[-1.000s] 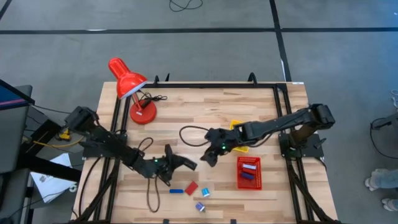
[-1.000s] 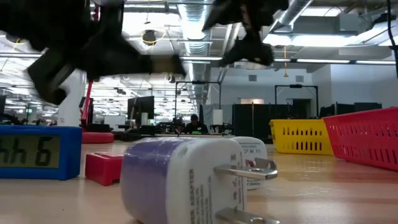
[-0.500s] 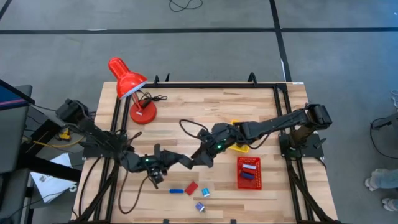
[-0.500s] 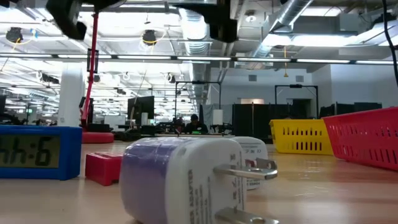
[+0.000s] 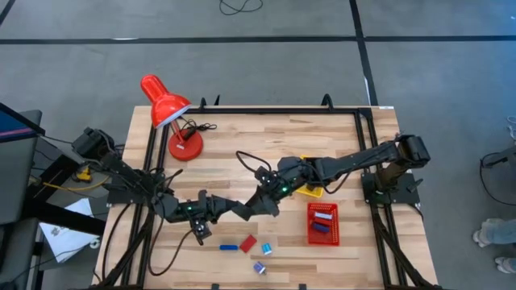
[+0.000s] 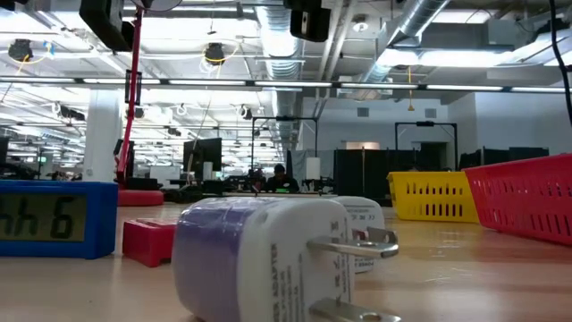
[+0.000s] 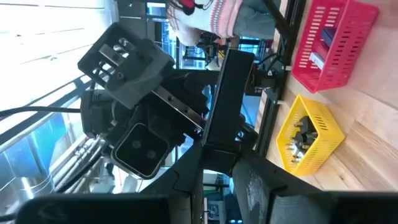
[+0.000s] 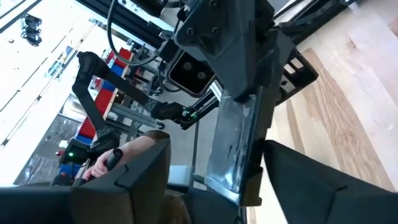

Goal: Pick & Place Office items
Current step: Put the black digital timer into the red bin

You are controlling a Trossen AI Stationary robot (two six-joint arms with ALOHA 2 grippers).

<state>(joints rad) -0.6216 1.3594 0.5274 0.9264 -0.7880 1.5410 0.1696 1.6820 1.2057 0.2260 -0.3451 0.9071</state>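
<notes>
Left gripper (image 5: 239,209): mine, near the middle of the pale wooden table (image 5: 339,145), clamped narrow on a flat dark slab-shaped piece (image 7: 227,93).
Held piece: raised above the table, pointing toward 3 o'clock at my other arm. I take it for one of the office items, though I cannot make out which.
Right gripper (image 5: 260,203): mine, just beside the left one. Its fingers (image 8: 143,174) stand wide on either side of the slab and look clear of it.
Step in hand: a mid-air handover from left to right, by my reading.
Next move: close the right fingers squarely on the slab's flat faces. Only then release the left.
Loose items: a short blue bar (image 5: 229,247), a red block (image 5: 248,243), a small light-blue bit (image 5: 266,250) and a white-and-purple plug adapter (image 5: 260,267) lie toward 6 o'clock.
Yellow plastic tray (image 7: 308,134): toward 3 o'clock from the grippers, partly under my right arm from above.
Red mesh basket (image 5: 322,223): toward 4 o'clock, with items already in it.
Left wrist view alone: shows small black clips inside the tray.
Right wrist view alone: shows the gap beside each right finger.
Low view alone: shows the blue item as a small display unit (image 6: 54,219), but neither gripper tip.
</notes>
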